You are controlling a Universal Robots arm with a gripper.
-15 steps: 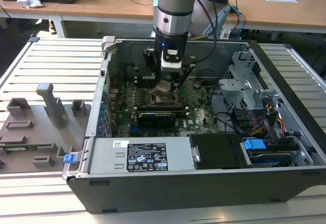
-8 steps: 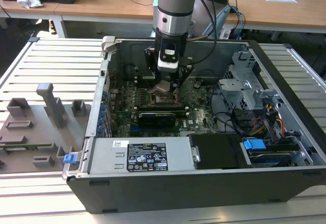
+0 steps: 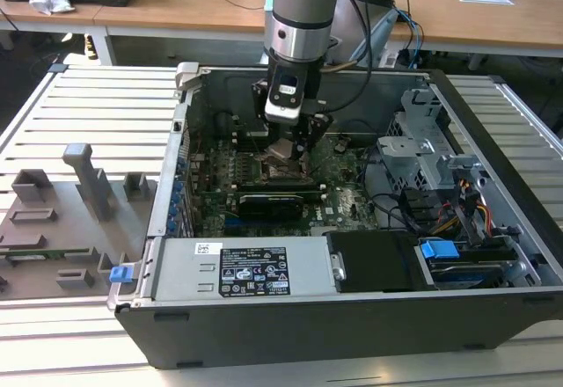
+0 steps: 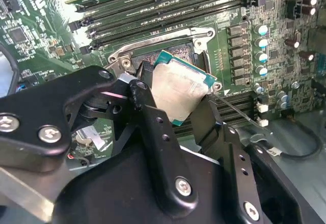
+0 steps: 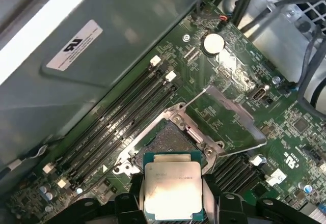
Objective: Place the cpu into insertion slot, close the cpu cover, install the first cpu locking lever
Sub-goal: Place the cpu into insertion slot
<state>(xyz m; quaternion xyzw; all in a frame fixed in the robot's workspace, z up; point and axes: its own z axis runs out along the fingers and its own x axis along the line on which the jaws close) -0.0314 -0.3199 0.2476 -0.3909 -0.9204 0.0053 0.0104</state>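
My end effector clamped on cpu, poised just over bare slot, not seated yet. Cover standing open, locking step untouched. Exterior view: black card at my 6 o'clock.

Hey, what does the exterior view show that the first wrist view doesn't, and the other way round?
Exterior view: the whole computer case, its labelled power supply, the arm, and a grey fixture tray on the exterior view's left. First wrist view: the empty insertion slot up close, the cpu cover swung open beside it, and a coin battery. Both: the gripper shut on the cpu, held above the board.
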